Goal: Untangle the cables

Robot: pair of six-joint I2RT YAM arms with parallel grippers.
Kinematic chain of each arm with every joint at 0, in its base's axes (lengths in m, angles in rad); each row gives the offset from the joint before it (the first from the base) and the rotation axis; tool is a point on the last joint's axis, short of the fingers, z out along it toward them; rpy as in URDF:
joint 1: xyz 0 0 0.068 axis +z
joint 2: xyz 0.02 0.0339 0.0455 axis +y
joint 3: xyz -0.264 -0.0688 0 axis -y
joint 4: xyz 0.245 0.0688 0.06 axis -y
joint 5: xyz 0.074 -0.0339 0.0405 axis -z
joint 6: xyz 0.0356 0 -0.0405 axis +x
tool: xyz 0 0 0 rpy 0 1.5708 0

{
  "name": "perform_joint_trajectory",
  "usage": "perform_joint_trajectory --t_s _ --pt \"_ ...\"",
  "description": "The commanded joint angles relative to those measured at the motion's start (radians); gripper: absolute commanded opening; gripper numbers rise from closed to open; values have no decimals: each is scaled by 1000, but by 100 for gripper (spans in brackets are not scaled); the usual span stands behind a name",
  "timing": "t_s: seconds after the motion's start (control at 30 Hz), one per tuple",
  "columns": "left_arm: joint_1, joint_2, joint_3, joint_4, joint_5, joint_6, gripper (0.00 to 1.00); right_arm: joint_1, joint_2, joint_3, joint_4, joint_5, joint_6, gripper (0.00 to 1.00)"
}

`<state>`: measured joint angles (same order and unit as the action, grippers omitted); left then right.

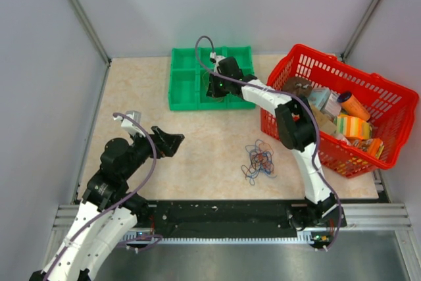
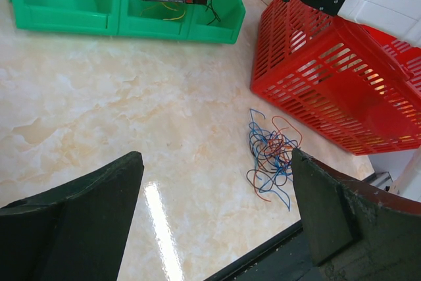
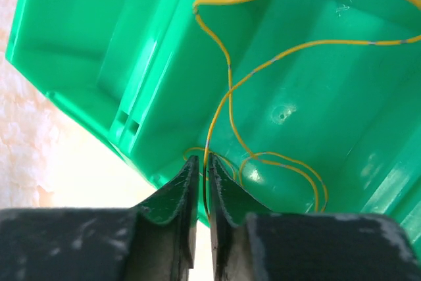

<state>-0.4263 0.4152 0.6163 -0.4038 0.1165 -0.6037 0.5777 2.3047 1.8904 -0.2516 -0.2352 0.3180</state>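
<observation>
Sorting stage, partly done. In the green bin (image 1: 183,90), over a near-row compartment: right fingers (image 3: 187,185) all but closed, pinching a yellow strand (image 3: 227,90) looping across the bin floor. Visible from the left wrist view: more yellow loops in that compartment, plus a few dark strands (image 2: 212,12) in the one beside it, on the side toward the red basket (image 1: 309,64). Judged from this: yellow and dark wires already separated out and binned. Left to do: the tangle (image 1: 260,161) of blue, orange and red wires, lying loose on the tabletop (image 1: 197,129) between the bin and the arm bases, near the basket's front wall, touched by neither arm. Left fingers (image 1: 170,141) spread wide and empty, hovering above bare tabletop, well apart from the tangle. Likely next: release of the yellow strand into the bin, then a single coloured wire drawn out of the knot. Number of strands in the knot too fine to count.
</observation>
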Motion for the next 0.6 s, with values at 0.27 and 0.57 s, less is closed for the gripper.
perform_joint_trajectory --t_s 0.27,0.57 --pt "-2 53 -18 69 64 -5 98 45 -172 96 -242 206 -80 68" --pt "-133 333 -115 367 186 -140 90 108 -813 -437 -250 277 -8 72"
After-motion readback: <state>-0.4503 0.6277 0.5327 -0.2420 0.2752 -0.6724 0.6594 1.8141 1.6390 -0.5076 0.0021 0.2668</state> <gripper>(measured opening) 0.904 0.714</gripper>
